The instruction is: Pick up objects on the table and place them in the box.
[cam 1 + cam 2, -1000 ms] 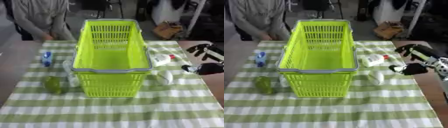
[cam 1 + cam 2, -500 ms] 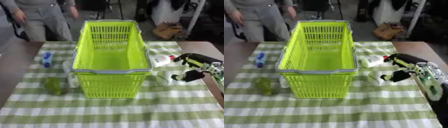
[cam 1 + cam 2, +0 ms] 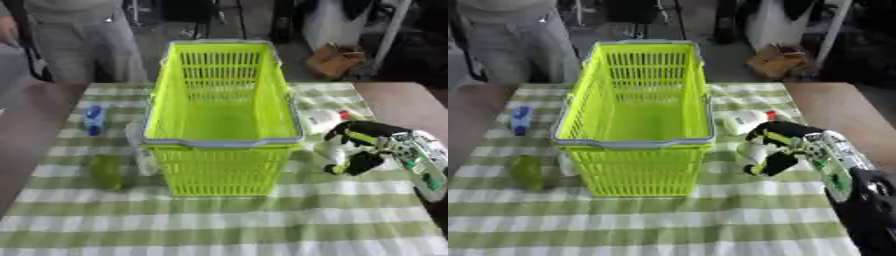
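Nearest, on the green and white checked cloth (image 3: 219, 220) covering the surface, lay a green rounded object (image 3: 106, 171) at the left, with a clear, hardly visible thing (image 3: 138, 150) just beside it, next to the basket wall. At the right, the right hand (image 3: 785, 150) reached in from the lower right edge, fingers curled around a small white object (image 3: 753, 151) close to the right side of the basket; whether lifted or resting on the cloth, impossible to tell. In the middle stood the lime green basket (image 3: 223, 145), upright, its inside bare as far as seen. Farther back, a white bottle with a red cap (image 3: 324, 119) lay just right of the basket, and a blue bottle (image 3: 94, 119) lay on the left, well apart from the basket. Left hand nowhere in either view.
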You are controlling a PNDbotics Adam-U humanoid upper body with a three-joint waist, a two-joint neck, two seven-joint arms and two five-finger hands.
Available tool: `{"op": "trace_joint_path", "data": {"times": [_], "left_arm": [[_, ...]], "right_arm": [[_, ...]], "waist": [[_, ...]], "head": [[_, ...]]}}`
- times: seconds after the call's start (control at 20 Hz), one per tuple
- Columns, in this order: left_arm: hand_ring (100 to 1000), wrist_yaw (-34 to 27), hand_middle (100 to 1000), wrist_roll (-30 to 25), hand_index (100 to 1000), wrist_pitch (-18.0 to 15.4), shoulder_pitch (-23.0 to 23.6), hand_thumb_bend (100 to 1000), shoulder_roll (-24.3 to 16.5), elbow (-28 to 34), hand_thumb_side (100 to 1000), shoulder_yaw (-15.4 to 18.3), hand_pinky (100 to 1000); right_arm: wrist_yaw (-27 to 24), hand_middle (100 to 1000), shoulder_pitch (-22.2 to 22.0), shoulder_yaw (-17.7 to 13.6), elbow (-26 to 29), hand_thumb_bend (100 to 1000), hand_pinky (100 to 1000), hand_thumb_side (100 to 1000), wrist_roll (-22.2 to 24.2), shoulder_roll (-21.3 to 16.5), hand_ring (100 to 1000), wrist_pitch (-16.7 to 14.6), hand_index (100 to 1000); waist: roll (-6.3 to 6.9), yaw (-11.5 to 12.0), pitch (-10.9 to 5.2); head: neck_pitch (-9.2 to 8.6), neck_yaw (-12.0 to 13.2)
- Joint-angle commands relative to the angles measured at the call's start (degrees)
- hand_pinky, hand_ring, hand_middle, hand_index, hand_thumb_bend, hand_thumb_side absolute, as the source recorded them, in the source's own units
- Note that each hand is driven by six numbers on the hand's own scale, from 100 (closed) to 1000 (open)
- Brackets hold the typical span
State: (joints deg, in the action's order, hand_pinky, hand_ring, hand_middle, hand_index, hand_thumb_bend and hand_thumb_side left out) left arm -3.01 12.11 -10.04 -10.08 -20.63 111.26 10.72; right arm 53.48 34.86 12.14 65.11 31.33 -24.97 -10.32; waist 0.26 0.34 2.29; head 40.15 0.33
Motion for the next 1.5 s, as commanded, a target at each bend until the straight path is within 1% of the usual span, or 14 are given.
{"op": "trace_joint_path", "data": {"times": [0.05,0.2,0.25,0.45,0.7,1.0,1.05,1.1,1.15,1.2,1.25,1.3,1.35,1.5], "left_arm": [[778,-0.2,691,-0.2,759,-0.1,-0.6,231,-1.1,0.5,1000,0.0,581],[778,-0.2,691,-0.2,759,-0.1,-0.5,231,-1.1,0.5,1000,0.0,581],[778,-0.2,692,-0.2,759,-0.1,-0.5,230,-1.0,0.5,1000,0.0,581],[778,-0.3,691,-0.3,759,-0.1,-0.6,230,-1.0,0.5,1000,0.0,581],[778,-0.3,692,-0.4,759,-0.1,-0.5,229,-0.9,0.4,1000,-0.1,580],[779,-0.4,692,-0.6,759,-0.1,-0.6,229,-0.8,0.4,1000,-0.2,581],[779,-0.4,692,-0.6,759,-0.1,-0.6,229,-0.8,0.4,1000,-0.2,581],[779,-0.5,692,-0.6,759,-0.1,-0.6,229,-0.8,0.4,1000,-0.3,581],[779,-0.5,692,-0.6,759,-0.1,-0.6,229,-0.8,0.4,1000,-0.3,581],[779,-0.5,692,-0.6,759,-0.1,-0.6,229,-0.8,0.4,1000,-0.3,581],[779,-0.5,692,-0.6,759,-0.1,-0.6,229,-0.8,0.4,1000,-0.3,581],[779,-0.5,692,-0.6,759,-0.1,-0.6,229,-0.8,0.4,1000,-0.3,581],[779,-0.5,692,-0.6,759,-0.1,-0.6,229,-0.8,0.4,1000,-0.3,581],[779,-0.5,692,-0.6,759,-0.1,-0.6,229,-0.7,0.4,1000,-0.3,581]], "right_arm": [[1.4,885,1.1,0.4,-0.9,512,708,442,0.1,-0.1,821,-0.9,898],[3.1,886,1.4,0.6,-1.7,512,713,442,-0.4,0.4,827,-1.4,898],[3.8,910,1.5,0.7,-2.0,501,761,450,-0.6,0.5,874,-1.6,913],[8.0,953,2.3,1.2,-3.6,481,762,453,-1.6,1.4,876,-2.4,940],[12.0,959,3.8,0.8,-6.2,472,754,454,-3.5,2.8,868,-2.7,944],[15.0,956,5.7,0.4,-9.4,468,669,427,-4.2,4.1,789,-3.3,936],[15.5,932,5.9,0.4,-9.8,467,605,385,-4.3,4.2,721,-3.3,908],[16.1,932,6.1,0.3,-10.3,467,605,385,-4.3,4.3,721,-3.2,908],[16.8,859,6.2,0.3,-10.6,429,490,294,-4.4,4.4,581,-3.2,843],[17.6,859,6.3,0.3,-10.9,429,490,294,-4.5,4.4,581,-3.1,843],[18.3,777,6.4,0.2,-11.0,379,392,214,-4.7,4.5,480,-3.0,755],[19.0,767,6.5,0.2,-11.0,372,381,207,-5.1,4.4,470,-2.9,744],[19.5,576,6.5,0.2,-10.9,313,232,149,-5.5,4.4,337,-2.9,566],[20.9,564,6.4,0.1,-10.0,311,225,148,-9.4,4.2,331,-2.7,552]], "waist": [[0.15,0.0,-0.61],[0.20,0.0,-0.60],[0.22,0.1,-0.59],[0.25,0.1,-0.55],[0.30,0.2,-0.55],[0.43,0.6,-0.61],[0.44,0.7,-0.62],[0.44,0.7,-0.63],[0.44,0.8,-0.64],[0.44,0.8,-0.64],[0.43,0.9,-0.65],[0.42,0.9,-0.66],[0.41,0.9,-0.67],[0.35,0.9,-0.69]], "head": [[-0.17,-0.1],[-0.16,-0.1],[-0.14,-0.2],[-0.16,-0.3],[-0.19,-0.6],[-0.27,-0.9],[-0.31,-0.9],[-0.35,-1.0],[-0.38,-1.0],[-0.42,-1.0],[-0.45,-1.0],[-0.48,-1.0],[-0.49,-1.0],[-0.58,-1.0]]}}
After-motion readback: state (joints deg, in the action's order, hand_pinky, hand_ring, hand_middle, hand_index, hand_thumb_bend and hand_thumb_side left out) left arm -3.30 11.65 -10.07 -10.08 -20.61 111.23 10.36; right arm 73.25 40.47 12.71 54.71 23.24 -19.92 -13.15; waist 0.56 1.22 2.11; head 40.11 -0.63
